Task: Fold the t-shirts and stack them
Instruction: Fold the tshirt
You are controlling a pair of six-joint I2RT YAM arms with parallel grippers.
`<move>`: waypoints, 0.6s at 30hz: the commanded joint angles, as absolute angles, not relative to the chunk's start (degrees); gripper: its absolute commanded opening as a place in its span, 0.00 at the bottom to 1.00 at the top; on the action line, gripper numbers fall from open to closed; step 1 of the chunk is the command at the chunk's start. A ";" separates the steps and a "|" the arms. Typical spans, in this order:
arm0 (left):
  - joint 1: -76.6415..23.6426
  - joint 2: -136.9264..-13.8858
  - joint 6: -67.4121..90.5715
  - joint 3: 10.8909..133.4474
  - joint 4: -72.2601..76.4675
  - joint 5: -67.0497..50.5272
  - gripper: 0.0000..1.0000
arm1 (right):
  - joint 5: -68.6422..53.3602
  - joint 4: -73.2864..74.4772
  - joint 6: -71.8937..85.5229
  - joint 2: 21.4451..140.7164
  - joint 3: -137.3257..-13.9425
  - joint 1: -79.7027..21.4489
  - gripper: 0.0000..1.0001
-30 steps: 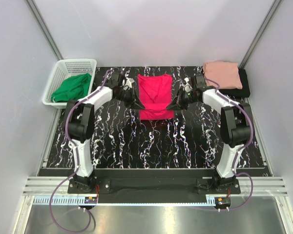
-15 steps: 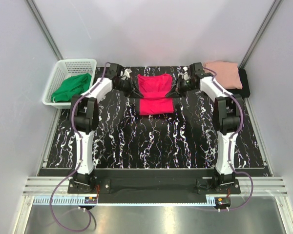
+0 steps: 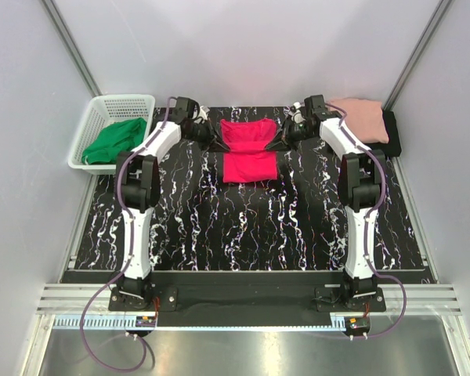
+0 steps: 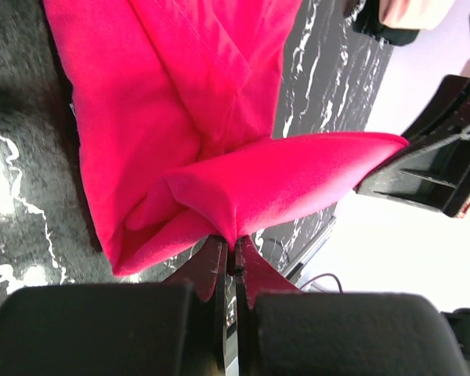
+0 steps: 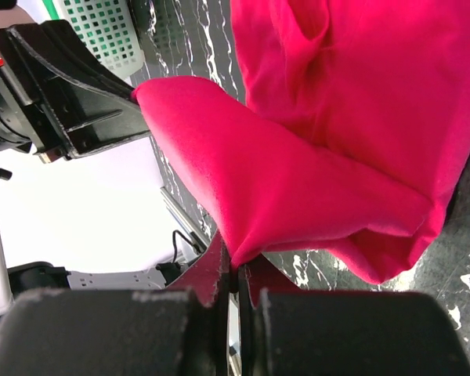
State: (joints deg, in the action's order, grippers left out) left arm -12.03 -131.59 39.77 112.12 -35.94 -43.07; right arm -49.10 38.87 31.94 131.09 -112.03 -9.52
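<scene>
At the far middle of the table (image 3: 243,227), mid-fold on the crimson shirt (image 3: 249,166): far half lying flat, near edge lifted and pulled taut, likely so as to drop square. Hemmed left by the basket (image 3: 88,133), right by the salmon shirt (image 3: 360,117) atop the black shirt (image 3: 393,133); bare table nearer. Left gripper (image 4: 229,252) and right gripper (image 5: 235,265) each clenched on a corner.

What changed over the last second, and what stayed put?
The left gripper and right gripper, each shut on a corner of the bright crimson-pink cloth t-shirt, carried that edge toward the far edge of the table. Unchanged: green cloth in the white mesh basket, folded pale salmon-pink t-shirt atop the black t-shirt.
</scene>
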 commanded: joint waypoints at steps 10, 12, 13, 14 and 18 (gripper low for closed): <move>-12.66 -136.93 44.21 123.39 -34.72 -37.79 0.00 | -51.15 39.64 34.01 137.80 -123.04 -7.74 0.00; -12.57 -137.54 44.73 124.53 -34.89 -37.62 0.00 | -51.42 39.64 34.54 138.69 -124.18 -7.56 0.00; -12.66 -138.16 45.00 125.67 -34.81 -37.62 0.00 | -51.68 39.64 34.63 139.65 -125.32 -7.47 0.00; -12.57 -138.51 45.44 126.38 -34.80 -37.53 0.00 | -51.85 39.73 34.98 140.18 -126.03 -7.21 0.00; -12.66 -140.62 46.49 129.54 -34.89 -37.62 0.00 | -52.56 40.08 36.21 143.08 -130.68 -6.86 0.00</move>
State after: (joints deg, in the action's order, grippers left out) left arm -12.78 -139.48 44.77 125.56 -36.32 -38.72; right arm -50.52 39.94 34.72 141.82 -125.95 -7.81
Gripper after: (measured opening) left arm 0.024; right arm 0.028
